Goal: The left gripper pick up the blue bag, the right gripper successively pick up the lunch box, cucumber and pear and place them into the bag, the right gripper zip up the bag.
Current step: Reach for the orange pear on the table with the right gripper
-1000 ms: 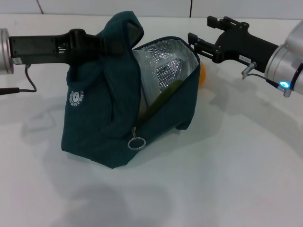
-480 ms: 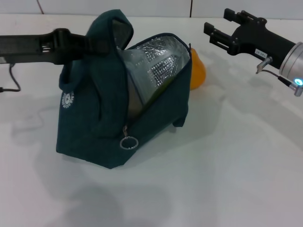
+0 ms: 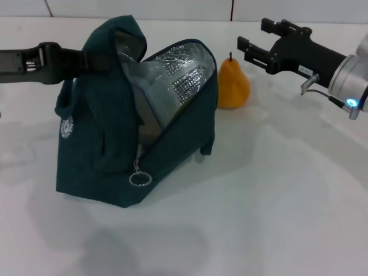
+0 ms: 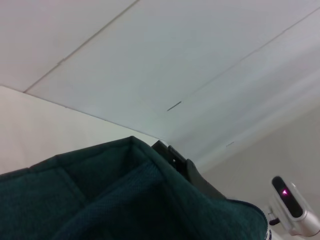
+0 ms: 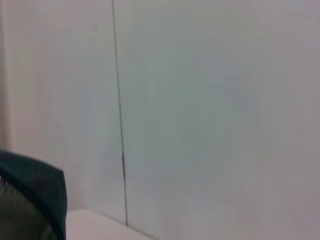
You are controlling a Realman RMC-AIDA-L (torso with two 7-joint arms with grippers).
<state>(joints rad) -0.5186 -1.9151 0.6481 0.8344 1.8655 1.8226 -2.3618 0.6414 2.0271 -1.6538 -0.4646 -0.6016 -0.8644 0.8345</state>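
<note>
pear (image 3: 233, 84) stands upright on the table (image 3: 276, 190) just beside the blue bag (image 3: 132, 138) mouth, stem up, below and bag-ward of the released right end effector (image 3: 251, 42); left end effector (image 3: 103, 59) grasps the bag's top.

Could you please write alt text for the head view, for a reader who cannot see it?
An open blue bag with silver foil lining stands on a white table, its top held by the left gripper. An orange-yellow pear stands upright just behind it, with the open right gripper hovering close by.
</note>
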